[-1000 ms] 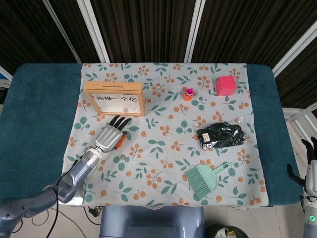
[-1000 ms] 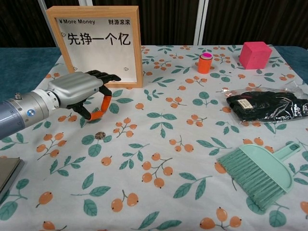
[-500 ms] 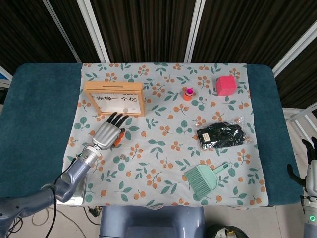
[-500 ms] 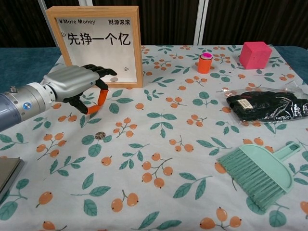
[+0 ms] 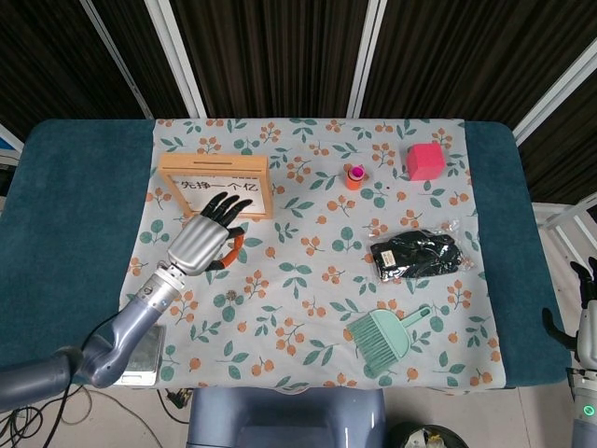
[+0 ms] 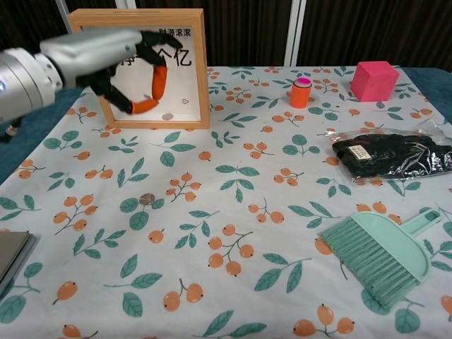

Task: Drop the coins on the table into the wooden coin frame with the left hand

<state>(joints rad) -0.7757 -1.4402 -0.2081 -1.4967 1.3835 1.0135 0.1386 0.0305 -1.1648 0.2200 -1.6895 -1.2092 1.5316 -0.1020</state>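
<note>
Teal-covered surface with a floral cloth of leaves and orange berries spread over its middle; behind it a dark ribbed wall split by white slanted frame bars; pale floor at lower right; lighting even, soft shadows

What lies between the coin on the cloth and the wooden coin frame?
In the chest view, only bare printed cloth lies between the coin and the wooden coin frame; the left hand is raised above that stretch.
</note>
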